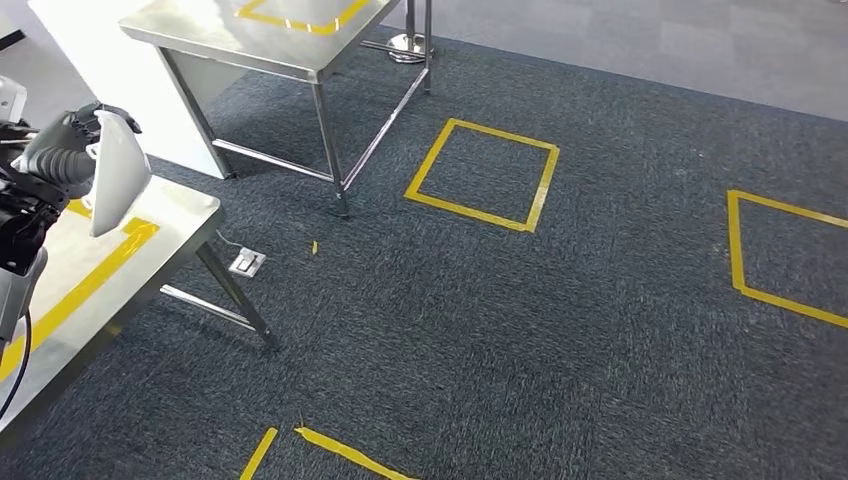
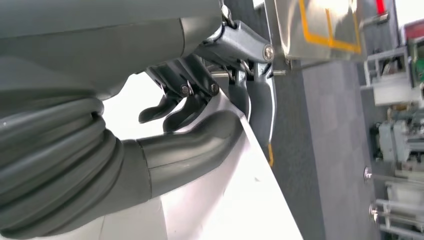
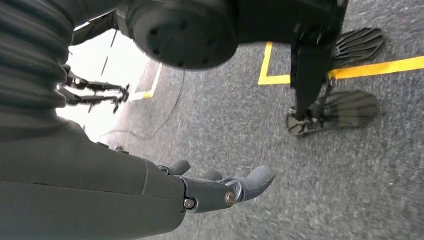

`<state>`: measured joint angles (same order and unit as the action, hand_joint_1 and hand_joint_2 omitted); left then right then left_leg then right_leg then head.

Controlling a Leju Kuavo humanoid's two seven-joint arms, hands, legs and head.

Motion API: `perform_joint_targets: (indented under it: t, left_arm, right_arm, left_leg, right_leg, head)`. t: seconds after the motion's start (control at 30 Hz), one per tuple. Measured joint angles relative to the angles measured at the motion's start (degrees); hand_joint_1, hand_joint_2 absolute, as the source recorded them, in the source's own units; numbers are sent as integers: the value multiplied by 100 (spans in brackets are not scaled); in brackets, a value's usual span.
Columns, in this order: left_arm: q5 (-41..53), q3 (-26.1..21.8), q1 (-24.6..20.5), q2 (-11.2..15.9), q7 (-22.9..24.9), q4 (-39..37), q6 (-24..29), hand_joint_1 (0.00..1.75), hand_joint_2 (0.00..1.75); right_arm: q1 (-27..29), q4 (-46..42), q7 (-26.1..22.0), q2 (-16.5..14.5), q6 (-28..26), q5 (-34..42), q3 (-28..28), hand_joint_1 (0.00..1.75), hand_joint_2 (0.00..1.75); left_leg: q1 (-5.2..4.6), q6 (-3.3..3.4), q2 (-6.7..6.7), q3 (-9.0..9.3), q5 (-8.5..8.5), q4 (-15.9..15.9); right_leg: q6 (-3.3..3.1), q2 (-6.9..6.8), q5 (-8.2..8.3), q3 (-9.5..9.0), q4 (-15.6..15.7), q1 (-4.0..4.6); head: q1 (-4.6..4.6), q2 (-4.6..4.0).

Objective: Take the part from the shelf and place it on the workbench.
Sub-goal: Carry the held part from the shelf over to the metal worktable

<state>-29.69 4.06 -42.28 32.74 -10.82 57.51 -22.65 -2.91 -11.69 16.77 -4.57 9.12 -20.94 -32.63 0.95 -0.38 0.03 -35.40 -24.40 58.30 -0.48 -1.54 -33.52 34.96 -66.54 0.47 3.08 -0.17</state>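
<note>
1. Part (image 1: 118,172) first: a white, flat, wedge-like panel, held up at the far left of the head view, standing on edge with its long axis close to upright and its lower end just above the near desk (image 1: 175,215).

2. Left hand (image 1: 62,145) has it. In the left wrist view the thick thumb (image 2: 200,142) wraps across one white face of the part (image 2: 235,200) while the darker fingers (image 2: 172,107) curl onto it from the other side, so the fingers are pinching the panel, not spread.

3. The key relation: the part hangs from the fingers directly over the near desk's right end, beside the yellow tape strip (image 1: 100,265) on the steel top. I judge the coming move is mostly a descent, and the panel probably has to tip from upright to flat.

4. Risk as I read it: the spot is close to the desk's corner, so a part laid flat there could overhang the edge.

5. Right hand (image 3: 220,187) is well away from the action, low over the dark carpet (image 1: 520,330); its fingers lie apart and loosely extended with nothing in them. Left hand is plainly the nearer one.

6. A second steel desk (image 1: 270,45) stands farther off, with a yellow taped outline on its top, and yellow tape squares (image 1: 482,175) mark the carpet to the right.

7. Writing: no brand, label or readable text anywhere on the part, hands or desks.
</note>
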Motion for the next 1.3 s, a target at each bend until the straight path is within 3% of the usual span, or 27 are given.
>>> perform_joint_targets:
  t: [0.07, 0.1, 0.13, 0.17, 0.23, 0.3, 0.37, 0.4, 0.43, 0.5, 0.53, 0.6, 0.63, 0.7, 0.77, 0.8, 0.87, 0.9, 0.93, 0.97, 1.03, 1.1, 1.13, 1.17, 1.2, 1.27, 1.3]
  left_arm:
    - [19, 24, -10, -54, 10, 5, -4, 175, 175]
    - [20, 36, -9, -72, 14, 4, -7, 175, 175]
    - [20, 44, -10, -84, 16, 4, -10, 175, 175]
    - [20, 50, -14, -92, 16, 4, -11, 175, 175]
    - [18, 55, -35, -108, 15, 4, -13, 175, 175]
    - [16, 65, -64, -133, 14, 1, -14, 175, 175]
    - [16, 74, -76, -144, 14, -5, -14, 175, 175]
    - [16, 75, -74, -141, 13, -9, -13, 175, 175]
    - [16, 75, -79, -136, 12, -14, -11, 175, 175]
    - [15, 79, -97, -141, 9, -22, -5, 175, 175]
    - [15, 82, -101, -152, 9, -28, -3, 175, 175]
    - [20, 90, -81, -177, 12, -45, 1, 175, 175]
    - [24, 92, -73, -184, 14, -54, 3, 175, 175]
    - [51, 92, -84, -187, 16, -58, 5, 175, 175]
    - [89, 93, -119, -187, 16, -51, 5, 175, 175]
    - [104, 94, -133, -185, 16, -48, 5, 175, 175]
    - [119, 94, -143, -161, 15, -43, 5, 175, 175]
    - [114, 94, -135, -141, 14, -36, 6, 175, 175]
    - [100, 91, -120, -111, 14, -18, 11, 175, 175]
    - [68, 86, -86, -77, 12, 21, 22, 175, 175]
    - [-39, 64, 66, 6, 9, 161, 29, 175, 175]
    - [-179, 10, 320, 152, 14, 314, 3, 175, 175]
    - [-243, -36, 450, 246, 17, 377, -17, 175, 175]
    - [-297, -89, 563, 337, 21, 434, -31, 175, 175]
    - [-337, -144, 647, 416, 25, 486, -44, 175, 175]
    - [-385, -241, 754, 528, 32, 591, -62, 175, 175]
    - [-396, -281, 805, 570, 38, 649, -63, 175, 175]
  right_arm:
    - [20, 0, -1, -3, -1, 2, 0, 0, 175]
    - [28, 0, 1, -4, -1, 2, 0, 0, 175]
    - [33, 0, 3, -5, -1, 4, 0, 0, 175]
    - [35, 0, 3, -6, -1, 5, 0, 0, 175]
    - [36, 0, 2, -7, -1, 9, -1, 0, 175]
    - [37, 0, 0, -10, -1, 14, -5, 0, 175]
    - [32, 0, 9, -13, -2, 18, -15, 0, 175]
    - [26, 0, 16, -14, -2, 18, -22, 0, 175]
    - [23, 0, 19, -14, -3, 18, -28, 0, 175]
    - [31, 0, 19, -13, -3, 17, -37, 0, 175]
    - [44, 0, 19, -13, -3, 15, -40, 0, 175]
    - [64, 0, 20, -13, -3, 10, -43, 0, 175]
    - [67, 0, 20, -14, -3, 7, -44, 0, 175]
    - [63, 0, 19, -15, -3, 1, -44, 0, 175]
    - [58, 0, 19, -15, -3, -2, -44, 0, 175]
    - [56, 0, 19, -15, -3, -3, -44, 0, 175]
    - [50, 0, 20, -15, -3, -9, -44, 0, 175]
    - [42, 0, 21, -14, -3, -22, -44, 0, 175]
    - [35, 0, 21, -14, -2, -43, -44, 0, 175]
    - [31, 0, 16, -15, 14, -79, -43, 0, 175]
    - [43, 0, 4, -17, 48, -166, -42, 0, 175]
    - [70, 0, 7, -18, 64, -231, -42, 0, 175]
    - [79, 0, 13, -18, 63, -248, -41, 0, 175]
    - [85, 0, 19, -18, 63, -260, -40, 0, 175]
    - [87, 0, 21, -18, 63, -267, -40, 0, 175]
    - [80, 0, 16, -19, 63, -270, -38, 0, 175]
    - [76, 0, 3, -20, 63, -267, -38, 0, 175]
  left_leg:
    - [-2, 15, -151, -9, 1, 7]
    - [-4, 15, -232, -13, 1, 15]
    - [-3, 13, -308, -16, 1, 23]
    - [0, 8, -383, -16, 1, 34]
    - [5, -29, -526, -29, 2, 56]
    - [11, -104, -659, -58, 21, 55]
    - [25, -191, -782, -92, 62, 12]
    - [28, -219, -744, -114, 62, 17]
    - [22, -239, -614, -167, 6, 97]
    - [3, -254, -237, -391, -294, 601]
    - [-4, -265, -116, -552, -489, 980]
    - [-3, -280, -55, -764, -687, 1525]
    - [-4, -279, -41, -737, -645, 1528]
    - [-17, -254, 72, -368, -344, 922]
    - [-77, -176, 301, 22, -144, 237]
    - [-104, -133, 362, 105, -118, 73]
    - [-117, -62, 270, 97, -109, 24]
    - [-100, -38, 200, 95, -94, 12]
    - [-76, -11, 134, 97, -77, -4]
    - [-50, 15, 72, 99, -59, -21]
    - [-27, 43, -46, 90, -41, -28]
    - [-21, 43, -184, 69, -36, -14]
    - [-14, 34, -255, 62, -36, -4]
    - [-1, 18, -329, 55, -36, 11]
    - [17, -6, -405, 49, -39, 29]
    - [48, -82, -566, 16, -41, 64]
    - [60, -132, -648, -5, -31, 66]
  right_leg:
    - [7, 136, -270, 395, -751, -13]
    - [1, 152, -267, 509, -918, -17]
    - [-10, 166, -151, 511, -848, -22]
    - [-22, 200, 55, 398, -553, -32]
    - [-34, 403, 433, 53, 246, -55]
    - [-42, 520, 556, -121, 650, -52]
    - [-92, 411, 570, -133, 683, -34]
    - [-134, 346, 591, -144, 707, -34]
    - [-178, 279, 616, -154, 733, -36]
    - [-241, 146, 646, -159, 770, -28]
    - [-259, 81, 645, -156, 772, -17]
    - [-276, -64, 635, -150, 767, 0]
    - [-281, -139, 628, -149, 762, 7]
    - [-278, -287, 606, -159, 747, 18]
    - [-245, -422, 572, -171, 723, 47]
    - [-223, -481, 560, -176, 716, 60]
    - [-182, -607, 546, -190, 714, 72]
    - [-149, -591, 530, -193, 704, 67]
    - [-112, -479, 480, -174, 643, 57]
    - [-73, -306, 376, -106, 481, 41]
    - [-22, 46, 37, 204, -181, -4]
    - [-3, 130, -188, 536, -847, -36]
    - [2, 139, -151, 579, -916, -50]
    - [5, 157, -10, 506, -755, -67]
    - [12, 211, 197, 322, -383, -89]
    - [29, 475, 450, -44, 349, -130]
    - [24, 559, 489, -143, 556, -133]
  head:
    - [-8, 0]
    - [-9, 0]
    - [-10, 0]
    - [-10, 0]
    - [-11, 0]
    - [-10, 0]
    - [-10, 0]
    - [-8, 0]
    - [3, 0]
    - [28, 0]
    - [39, 0]
    - [41, 0]
    - [40, 0]
    - [40, 0]
    - [37, 0]
    - [32, 0]
    - [27, 0]
    - [27, 0]
    - [27, 0]
    - [21, 0]
    - [5, 0]
    - [-5, 0]
    - [-6, 0]
    - [-6, 0]
    - [-6, 0]
    - [-8, 0]
    - [-11, 0]
